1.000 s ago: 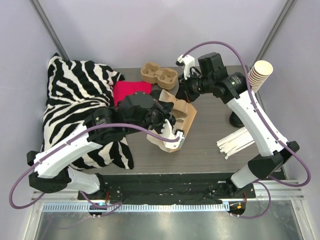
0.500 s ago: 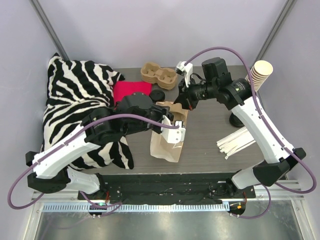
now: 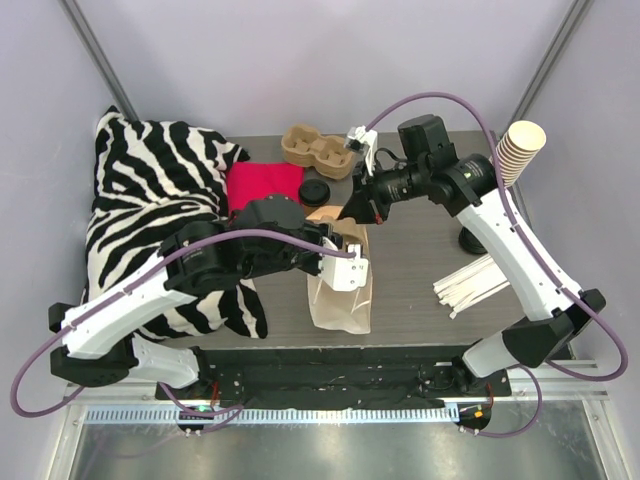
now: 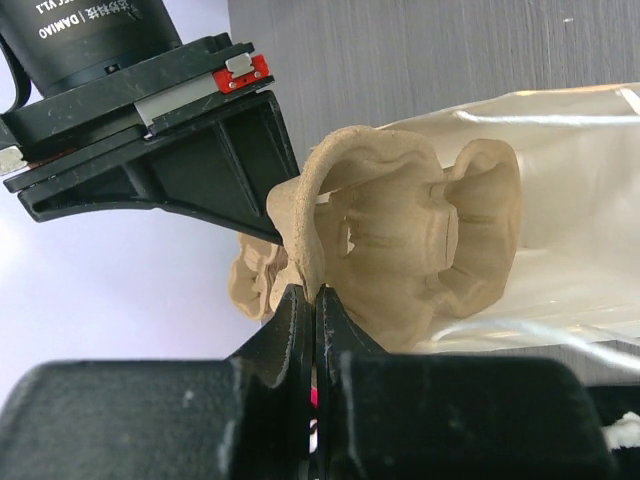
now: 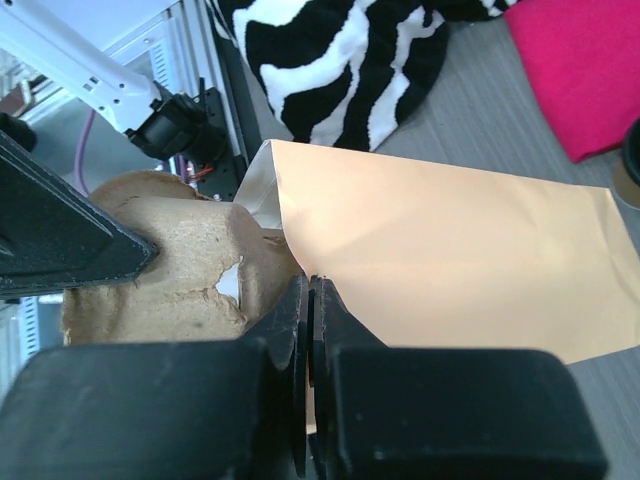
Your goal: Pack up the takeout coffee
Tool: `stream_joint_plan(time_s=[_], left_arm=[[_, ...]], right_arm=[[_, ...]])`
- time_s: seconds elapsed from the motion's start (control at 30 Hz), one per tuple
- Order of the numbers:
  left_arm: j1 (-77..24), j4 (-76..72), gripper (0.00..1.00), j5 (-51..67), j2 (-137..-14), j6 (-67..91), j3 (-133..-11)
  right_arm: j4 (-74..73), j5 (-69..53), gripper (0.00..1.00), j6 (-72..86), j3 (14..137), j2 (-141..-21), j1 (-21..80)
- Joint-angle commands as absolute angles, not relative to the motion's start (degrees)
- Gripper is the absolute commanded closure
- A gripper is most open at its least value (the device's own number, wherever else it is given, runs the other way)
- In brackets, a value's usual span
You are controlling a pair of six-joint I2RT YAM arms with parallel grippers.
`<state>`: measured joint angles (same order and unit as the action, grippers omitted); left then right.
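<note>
The takeout coffee, a small tan cup with a black lid, stands on the table behind the bag; neither gripper touches it. A tan paper bag is held up off the table, its mouth towards the far side. My right gripper is shut on the bag's mouth edge. My left gripper is shut on the rim of a moulded pulp cup carrier, which sits at the bag's mouth. The carrier shows beside the bag in the right wrist view too.
A second pulp carrier lies at the back. A red cloth and a zebra pillow fill the left side. A stack of lidless cups on a black stand and white sticks are at the right.
The bag has swung from a slant to straight, its bottom towards the near edge. Both grippers shifted with it, and the carrier shows less from above.
</note>
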<state>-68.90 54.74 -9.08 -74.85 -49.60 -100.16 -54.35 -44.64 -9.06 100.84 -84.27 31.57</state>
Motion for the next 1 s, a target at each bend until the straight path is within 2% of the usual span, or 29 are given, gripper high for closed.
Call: stream_joint_plan(time_s=[0.0, 0.2, 0.33, 0.7, 0.97], left_arm=[[-69.6, 55.9, 1.00, -10.9, -74.8, -47.8, -101.9], [-69.6, 59.5, 1.00, -12.9, -76.5, -45.5, -106.5], [-69.6, 57.0, 1.00, -14.8, -74.4, -44.2, -100.3], [-69.6, 55.9, 1.00, -13.4, -74.7, -43.1, -95.7], [-69.6, 51.2, 1.00, -12.3, -73.5, -42.4, -87.8]], right_arm=[[-54.0, -49.7, 0.99, -6.6, 103.7, -84.9, 31.9], [-52.9, -51.2, 0.99, -0.5, 104.9, -84.3, 31.9], [-52.1, -53.3, 0.99, -0.1, 103.4, -83.3, 31.9], [-50.6, -52.7, 0.99, -0.9, 97.8, -82.4, 31.9], [-47.3, -52.9, 0.99, -1.0, 95.9, -80.9, 31.8]])
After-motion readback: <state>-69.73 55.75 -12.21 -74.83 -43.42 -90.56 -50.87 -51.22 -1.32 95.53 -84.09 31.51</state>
